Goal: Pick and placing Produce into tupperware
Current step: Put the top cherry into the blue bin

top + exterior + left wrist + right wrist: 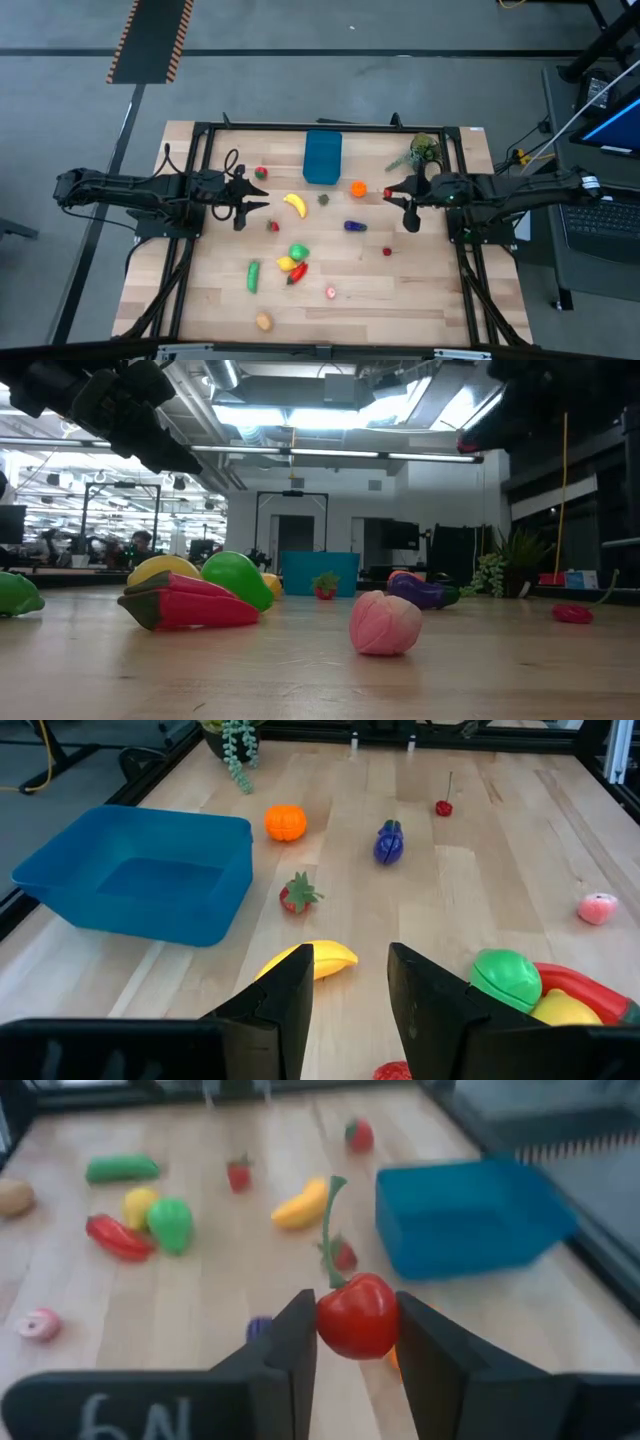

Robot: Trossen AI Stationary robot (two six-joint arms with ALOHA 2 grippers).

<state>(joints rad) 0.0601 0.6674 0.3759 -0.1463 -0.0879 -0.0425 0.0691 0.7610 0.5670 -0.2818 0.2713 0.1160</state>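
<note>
cherry in the jaws, tub not yet reached

the step in hand looked like the carry. the right gripper (357, 1342) pinched a red cherry (357, 1314) between its two dark fingers, the green stem curving up above it. in the high view that gripper (398, 199) hung right of centre, with the cherry (388, 192) a small red dot at its tip, well apart from the tupperware (322, 157) at upper centre. the next move, as i judged it, called for swinging the cherry over the tub's open top and spreading the fingers only once it was above the floor of the tub, since so small and round a toy could roll away if let go short of the rim.

the left gripper (252, 201) waited left of centre, its fingers (285, 1000) spread with nothing between them, the banana (315, 961) lying just beyond their tips.

the tupperware (135, 875) was a teal-blue rectangular tub with rounded corners, and its floor showed bare. the rest of the produce lay loose on the wooden table (420, 290): an orange (358, 188) right of the tub, an eggplant (354, 226) at centre, a green cucumber (253, 276) at lower left, and a red pepper (297, 272) bunched beside yellow and green pieces at lower centre. a leafy plant sprig (420, 152) lay at upper right, no part of the job.
</note>
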